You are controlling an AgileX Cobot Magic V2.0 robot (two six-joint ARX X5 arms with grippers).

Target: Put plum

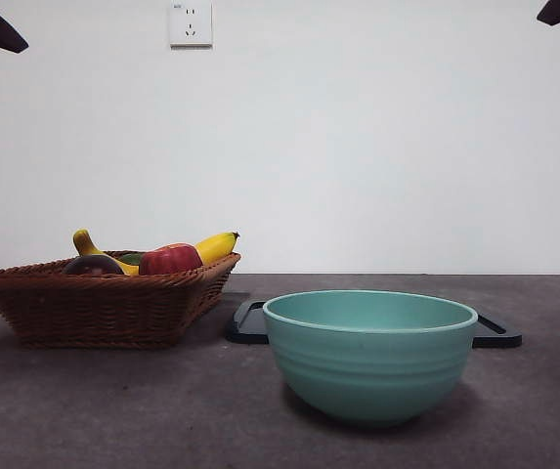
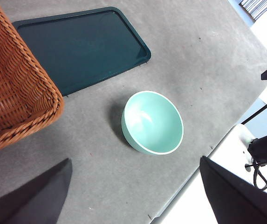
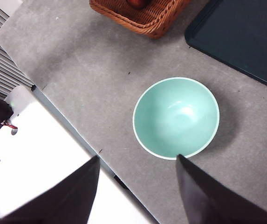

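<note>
Two arms wait high, only black tips at the top corners of the front view, nothing started yet. Wicker basket (image 1: pixel 104 303) far left holds the fruit heaped together: banana (image 1: pixel 216 245), red apple (image 1: pixel 170 260), something green behind, and the plum (image 1: pixel 92 265), dark and glossy, low at the basket's left, mostly hidden by the rim. Left gripper (image 2: pixel 135 196) hangs jaws wide apart, empty, basket off to one side of the jaws, so well placed to reach the plum. Dark tray (image 1: pixel 250 327) lies flat behind the teal bowl (image 1: pixel 369 354), bowl empty and upright, probably the drop spot. Right gripper (image 3: pixel 138 191) only half open, empty, bowl rim just past its jaw tips
</note>
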